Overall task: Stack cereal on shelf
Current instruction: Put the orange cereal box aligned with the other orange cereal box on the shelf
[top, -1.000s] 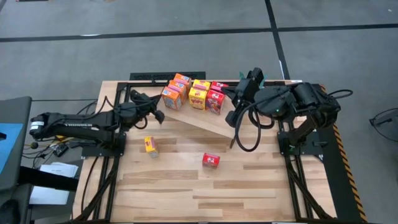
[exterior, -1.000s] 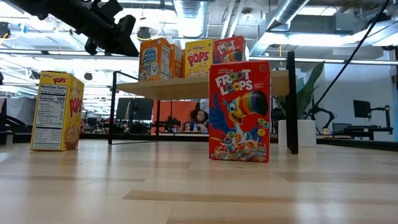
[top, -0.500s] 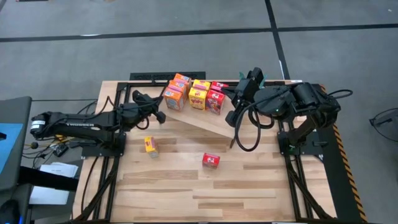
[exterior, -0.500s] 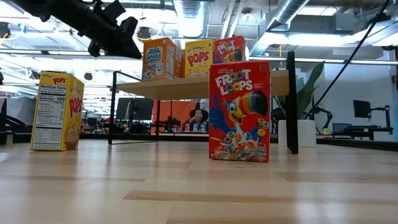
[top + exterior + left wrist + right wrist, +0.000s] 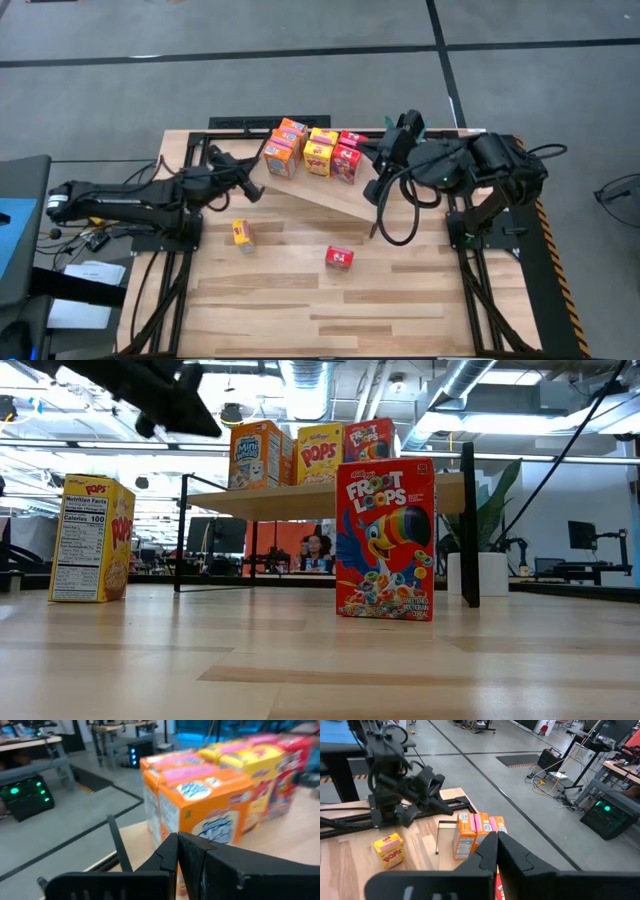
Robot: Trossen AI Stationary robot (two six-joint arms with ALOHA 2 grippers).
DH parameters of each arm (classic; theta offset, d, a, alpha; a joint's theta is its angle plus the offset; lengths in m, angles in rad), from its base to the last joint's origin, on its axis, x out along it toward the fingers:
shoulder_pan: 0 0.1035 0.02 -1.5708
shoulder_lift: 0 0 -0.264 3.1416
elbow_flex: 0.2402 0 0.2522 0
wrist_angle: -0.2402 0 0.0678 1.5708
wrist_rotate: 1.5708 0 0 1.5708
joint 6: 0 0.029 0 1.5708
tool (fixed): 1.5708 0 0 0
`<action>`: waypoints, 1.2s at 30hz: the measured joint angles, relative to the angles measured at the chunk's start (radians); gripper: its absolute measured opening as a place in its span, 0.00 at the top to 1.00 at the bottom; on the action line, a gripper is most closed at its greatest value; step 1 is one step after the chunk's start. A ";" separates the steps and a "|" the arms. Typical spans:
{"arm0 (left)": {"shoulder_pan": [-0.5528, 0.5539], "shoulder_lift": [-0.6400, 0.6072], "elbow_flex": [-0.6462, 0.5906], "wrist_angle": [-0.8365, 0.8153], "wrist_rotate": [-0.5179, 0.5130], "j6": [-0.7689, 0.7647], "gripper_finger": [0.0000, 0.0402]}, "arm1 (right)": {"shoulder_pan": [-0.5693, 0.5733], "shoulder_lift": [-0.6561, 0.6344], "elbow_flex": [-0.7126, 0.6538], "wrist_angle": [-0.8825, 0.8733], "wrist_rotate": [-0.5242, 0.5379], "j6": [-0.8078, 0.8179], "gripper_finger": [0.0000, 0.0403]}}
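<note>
A: Status on the cereal?
B: Seven boxes (image 5: pixel 312 152) grouped on the shelf (image 5: pixel 325 195), toward its back-left end: three orange at left, two yellow in the middle, two red at right. Packed touching, upright.
A: Rest of it?
B: Two on the table (image 5: pixel 300 300), in front of the shelf. Yellow Pops box (image 5: pixel 242 234) at left, red Froot Loops box (image 5: pixel 339 257) right of it, well apart. Both upright in the low view, Pops (image 5: pixel 92 539) showing its nutrition panel, Froot Loops (image 5: pixel 385 541) front-on.
A: Left gripper?
B: Left gripper (image 5: pixel 254 187) closed, holding nothing. Hovering just left of the orange boxes, off the shelf's left end. From the left wrist view: fingers (image 5: pixel 172 852) pressed together, nearest orange Mini-Wheats box (image 5: pixel 207 812) right ahead, not touching as far as visible.
A: Right?
B: Right gripper (image 5: pixel 383 152) above the right part of the shelf, just right of the red boxes. Fingers (image 5: pixel 492 847) meeting at the tips in the right wrist view, nothing between them. Same view: orange boxes (image 5: pixel 470 831) beyond the tips, Pops box (image 5: pixel 388 850) on the table, left arm (image 5: pixel 405 785) behind.
A: Low view on the shelf row?
B: Mini-Wheats (image 5: pixel 255 455), Pops (image 5: pixel 320 453), Froot Loops (image 5: pixel 368 438) standing on the board (image 5: pixel 290 500), dark arm (image 5: pixel 160 400) overhead at upper left.
</note>
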 joint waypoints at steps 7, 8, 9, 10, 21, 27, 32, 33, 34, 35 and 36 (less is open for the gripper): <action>-0.023 -0.064 -0.030 -0.009 0.034 -0.046 1.00 | 0.012 0.000 0.000 0.000 -0.001 -0.001 0.93; -0.024 -0.058 -0.031 -0.010 0.051 -0.053 1.00 | 0.011 0.000 0.000 -0.001 -0.001 -0.002 0.94; -0.024 -0.047 -0.032 0.002 0.068 -0.057 1.00 | 0.010 0.000 0.000 -0.003 -0.001 -0.003 0.95; -0.025 -0.037 -0.031 0.013 0.088 -0.058 1.00 | 0.010 0.000 0.000 -0.004 -0.001 -0.003 0.95; -0.005 0.047 -0.032 0.076 0.087 -0.019 1.00 | 0.010 0.000 0.000 -0.003 -0.001 -0.002 0.91; 0.018 0.045 -0.032 0.080 0.078 0.005 1.00 | 0.010 0.000 0.000 0.000 -0.001 0.002 0.94; 0.044 0.045 -0.032 0.076 0.085 0.013 1.00 | 0.010 0.000 0.000 0.000 -0.001 0.005 0.96; 0.048 0.045 -0.031 0.076 0.085 0.017 1.00 | 0.010 0.000 0.000 0.000 -0.001 0.005 0.96; 0.053 0.045 -0.032 0.076 0.086 0.020 1.00 | 0.010 0.000 0.000 0.000 -0.002 0.005 0.95; 0.058 0.045 -0.032 0.076 0.089 0.023 1.00 | 0.010 0.000 0.000 0.000 -0.002 0.007 0.94; 0.061 0.045 -0.032 0.076 0.094 0.027 1.00 | 0.010 0.000 0.000 0.000 -0.002 0.008 0.93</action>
